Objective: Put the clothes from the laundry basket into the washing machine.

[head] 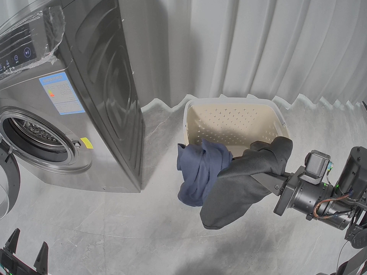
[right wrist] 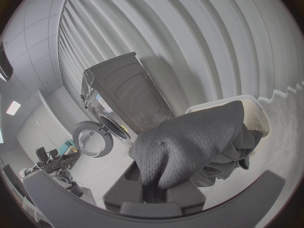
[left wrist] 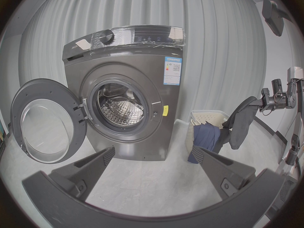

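Observation:
A cream laundry basket (head: 233, 121) stands on the floor right of the grey washing machine (head: 95, 96). A blue garment (head: 200, 172) hangs over the basket's front rim. My right gripper (head: 265, 181) is shut on a dark grey garment (head: 237, 190), lifted above the basket's front right corner and drooping outside it. The right wrist view has that garment (right wrist: 193, 143) draped over the gripper (right wrist: 155, 190). The machine's round door (left wrist: 47, 121) is swung open and its steel drum (left wrist: 122, 106) is exposed. My left gripper (left wrist: 152, 152) is open and raised, in front of the machine.
White curtains (head: 248, 39) hang close behind the basket and machine. Grey floor (head: 114, 218) lies open between the machine's front and the basket. The open door (head: 5, 188) juts out at the far left.

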